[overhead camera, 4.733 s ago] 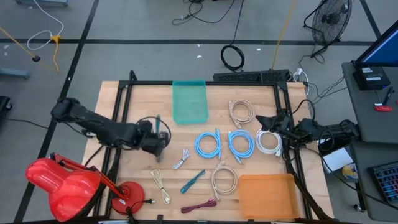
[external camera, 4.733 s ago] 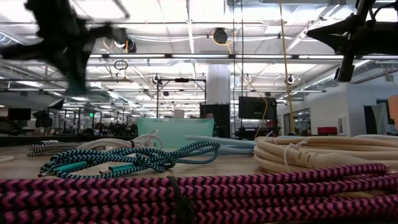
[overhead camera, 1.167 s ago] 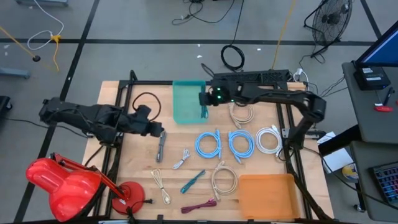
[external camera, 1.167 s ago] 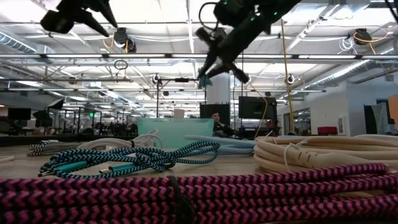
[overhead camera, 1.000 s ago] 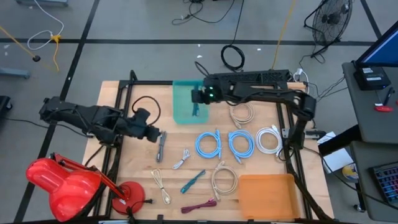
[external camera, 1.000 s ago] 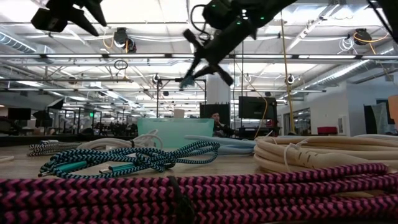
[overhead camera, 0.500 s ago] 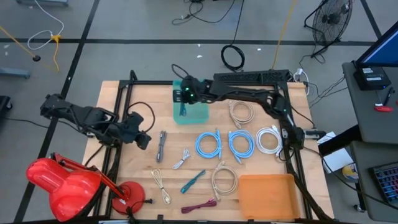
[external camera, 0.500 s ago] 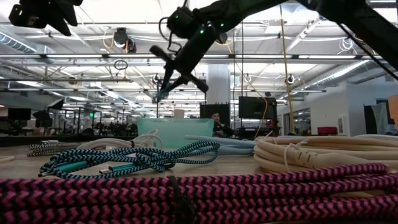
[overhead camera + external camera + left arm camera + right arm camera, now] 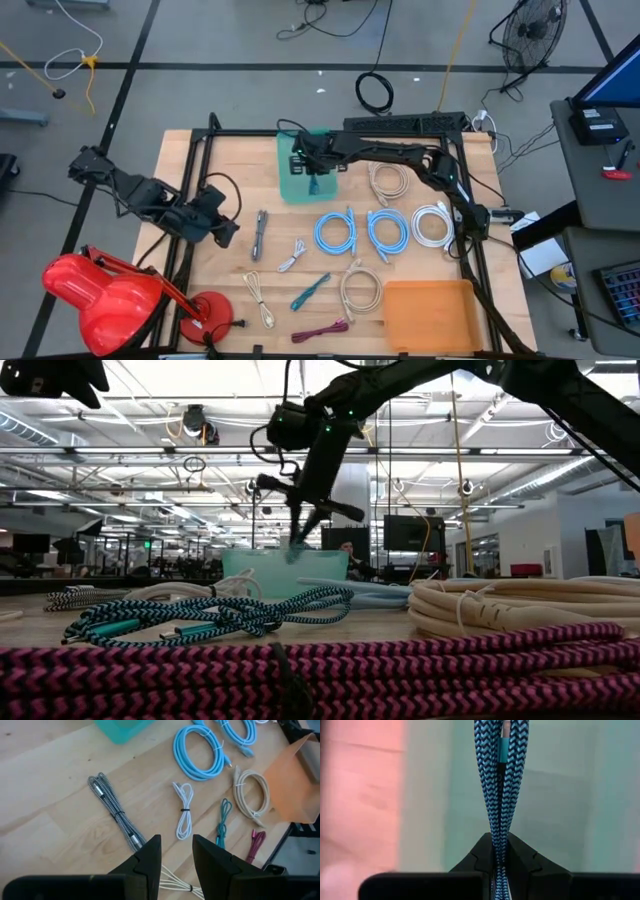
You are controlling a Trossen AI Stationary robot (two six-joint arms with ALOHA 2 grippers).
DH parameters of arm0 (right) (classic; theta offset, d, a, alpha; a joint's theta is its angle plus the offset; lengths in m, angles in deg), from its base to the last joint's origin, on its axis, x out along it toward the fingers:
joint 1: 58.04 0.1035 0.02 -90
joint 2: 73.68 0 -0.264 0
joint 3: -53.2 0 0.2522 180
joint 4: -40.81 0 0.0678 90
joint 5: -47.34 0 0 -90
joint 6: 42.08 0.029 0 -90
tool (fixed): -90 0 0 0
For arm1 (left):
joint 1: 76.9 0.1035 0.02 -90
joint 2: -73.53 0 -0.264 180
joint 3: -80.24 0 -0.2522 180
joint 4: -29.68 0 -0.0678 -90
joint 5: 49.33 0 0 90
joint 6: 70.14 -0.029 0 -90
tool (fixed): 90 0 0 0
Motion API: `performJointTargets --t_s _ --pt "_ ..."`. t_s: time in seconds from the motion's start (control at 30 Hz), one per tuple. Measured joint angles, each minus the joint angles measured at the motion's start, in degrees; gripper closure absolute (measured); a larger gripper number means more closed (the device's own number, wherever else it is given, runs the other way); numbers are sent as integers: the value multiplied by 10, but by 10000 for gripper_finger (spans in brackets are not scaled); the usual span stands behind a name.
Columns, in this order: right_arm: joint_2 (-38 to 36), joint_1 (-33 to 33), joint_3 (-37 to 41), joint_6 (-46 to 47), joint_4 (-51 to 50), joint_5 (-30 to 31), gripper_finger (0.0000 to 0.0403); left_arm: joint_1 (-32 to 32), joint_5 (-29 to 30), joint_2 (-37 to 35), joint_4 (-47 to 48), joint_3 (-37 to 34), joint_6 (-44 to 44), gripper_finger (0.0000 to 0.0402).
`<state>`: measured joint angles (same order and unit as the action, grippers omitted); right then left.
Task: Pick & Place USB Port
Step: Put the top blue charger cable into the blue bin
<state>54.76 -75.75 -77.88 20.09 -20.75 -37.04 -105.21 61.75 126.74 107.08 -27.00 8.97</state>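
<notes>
While over the teal bin (image 9: 304, 160), right arm's fingers (image 9: 485, 851) clamping braided cable (image 9: 500, 780).

A red desk lamp (image 9: 105, 295) is sitting at the near left corner of the wooden counter (image 9: 225, 165). Beyond the counter's far edge, a black coiled cord (image 9: 374, 92) is lying on the grey floor, and a floor fan (image 9: 530, 30) is standing toward the far right. A side desk (image 9: 600, 180) carrying a monitor (image 9: 615, 80) is standing at the right.
</notes>
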Motion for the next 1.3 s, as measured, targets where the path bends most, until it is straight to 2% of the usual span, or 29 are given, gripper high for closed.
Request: performJointTargets --t_s 0.5,0.77,0.93,1.07,1.17,1.3 --pt "-4 -7 0 -4 -90 2 386 -37 45 0 13 0 29 289" --pt "-4 -8 0 -18 -73 2 319 -49 53 0 13 0 42 289" --pt "-4 -9 0 -18 -71 2 302 -53 58 0 13 0 46 289" --pt "-4 -10 1 -25 -36 -5 301 -53 59 0 14 0 46 289" --pt "-9 -11 1 -41 24 -62 306 -53 59 0 14 0 46 289" --pt "-12 3 1 -44 77 -104 352 -53 60 0 17 0 46 289"
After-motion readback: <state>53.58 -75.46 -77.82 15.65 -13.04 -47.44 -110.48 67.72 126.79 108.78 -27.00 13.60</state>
